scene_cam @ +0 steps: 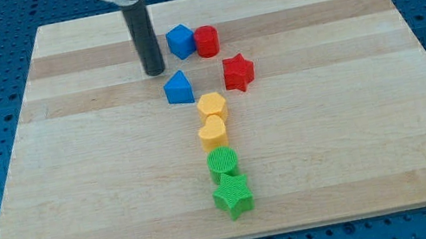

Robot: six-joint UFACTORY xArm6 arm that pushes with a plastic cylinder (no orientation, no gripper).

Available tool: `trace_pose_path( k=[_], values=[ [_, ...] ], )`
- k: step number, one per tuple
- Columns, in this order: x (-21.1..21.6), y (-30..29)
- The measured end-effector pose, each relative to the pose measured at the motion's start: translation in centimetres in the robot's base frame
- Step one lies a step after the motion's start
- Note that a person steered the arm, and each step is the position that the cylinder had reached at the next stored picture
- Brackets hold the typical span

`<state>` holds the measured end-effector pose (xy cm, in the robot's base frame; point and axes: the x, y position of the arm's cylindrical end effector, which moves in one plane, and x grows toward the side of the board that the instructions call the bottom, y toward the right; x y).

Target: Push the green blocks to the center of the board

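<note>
- A straight dark rod, smooth and cylindrical, near-black with a faint sheen down its side.
- Up top, a wider collar in black and pale metal, cut off by the frame.
- My tip (154, 72) ends blunt and flat.

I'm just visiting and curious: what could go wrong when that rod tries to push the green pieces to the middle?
My tip sits near the view's top, far from the green round block and green star. The yellow blocks lie directly above them, so pushing upward would likely shove those along too.
</note>
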<state>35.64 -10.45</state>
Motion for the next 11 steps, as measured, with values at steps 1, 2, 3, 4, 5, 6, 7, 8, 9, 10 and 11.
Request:
trace_pose_path(
  k=[1,2,3,4,5,6,7,8,9,10,11],
  values=[
    [3.1,-2.7],
    [11.4,-3.0],
    [22.4,-3.0],
    [26.1,-2.9],
    [26.2,-2.5],
    [26.3,-1.4],
    [26.3,0.0],
    [26.1,0.9],
    [26.2,1.5],
    [26.2,2.5],
    [26.2,2.9]
  ],
)
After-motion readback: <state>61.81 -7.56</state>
